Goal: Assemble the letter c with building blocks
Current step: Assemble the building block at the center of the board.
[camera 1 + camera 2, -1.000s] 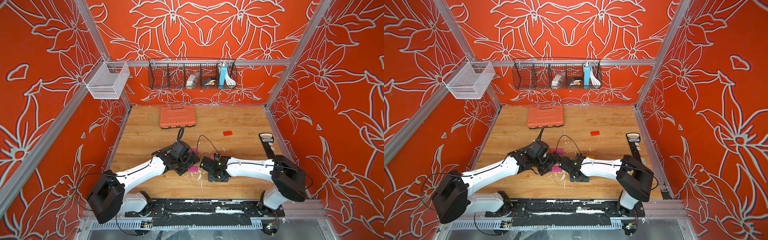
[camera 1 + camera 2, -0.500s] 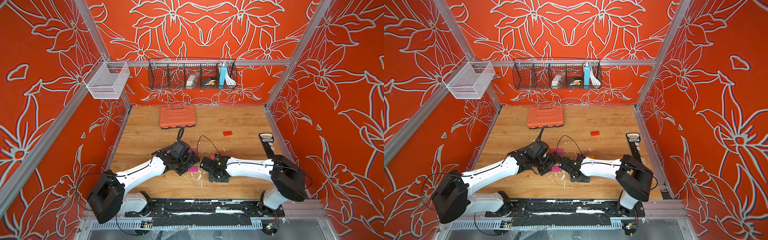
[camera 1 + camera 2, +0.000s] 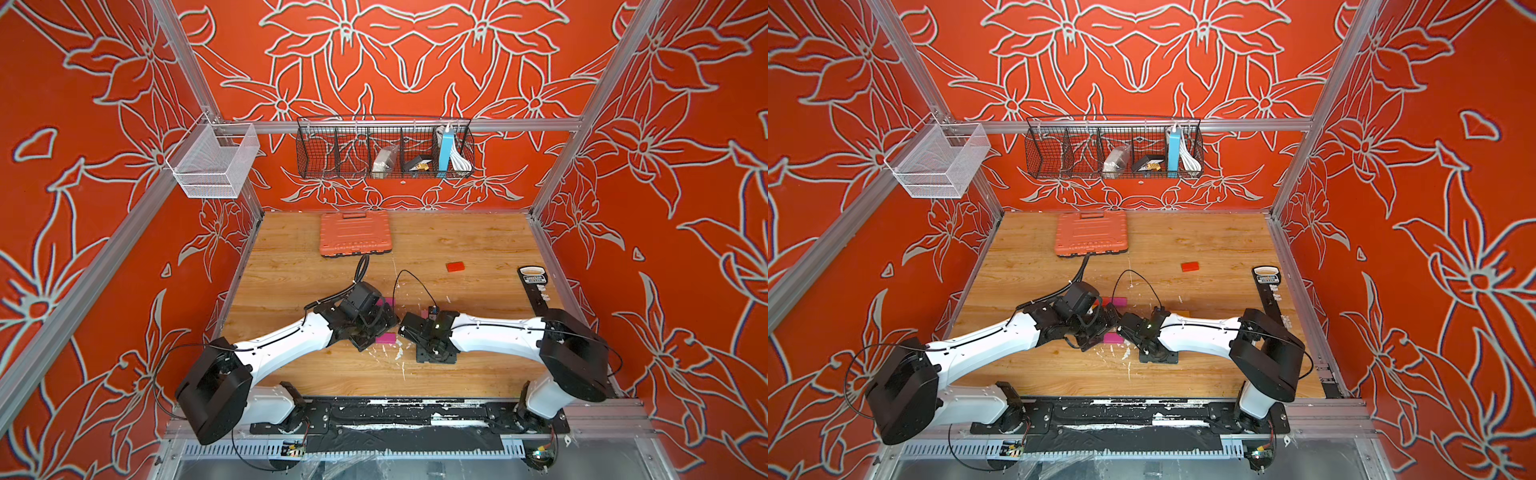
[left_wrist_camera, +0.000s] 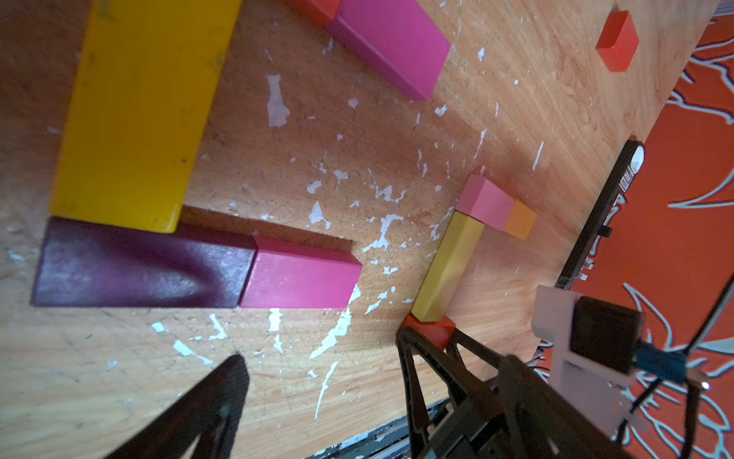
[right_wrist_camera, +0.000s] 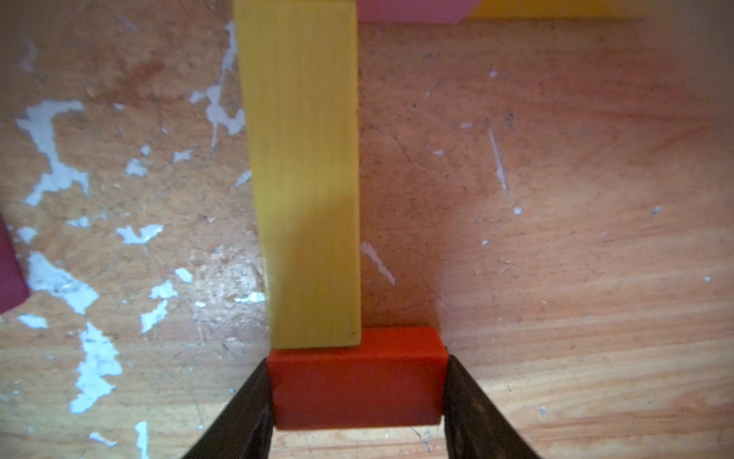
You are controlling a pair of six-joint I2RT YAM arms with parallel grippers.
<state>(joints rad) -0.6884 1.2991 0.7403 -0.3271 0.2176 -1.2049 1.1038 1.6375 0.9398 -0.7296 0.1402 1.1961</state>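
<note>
Red block (image 5: 355,391) in right hand (image 5: 357,367) abuts yellow block (image 5: 306,179); orange case (image 3: 355,232) well apart.

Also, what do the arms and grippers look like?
Matching pair: left arm and right arm have white curved links and bulky black joint housings. Black tapered fingers, truss-sided. Thin black cable loops over the right wrist; ribbed black hose on the left. No legible markings.

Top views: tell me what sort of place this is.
Likely a robot test booth: two arms bolted at a wooden tabletop, patterned orange walls on aluminium framing, a wire basket of supplies.
</note>
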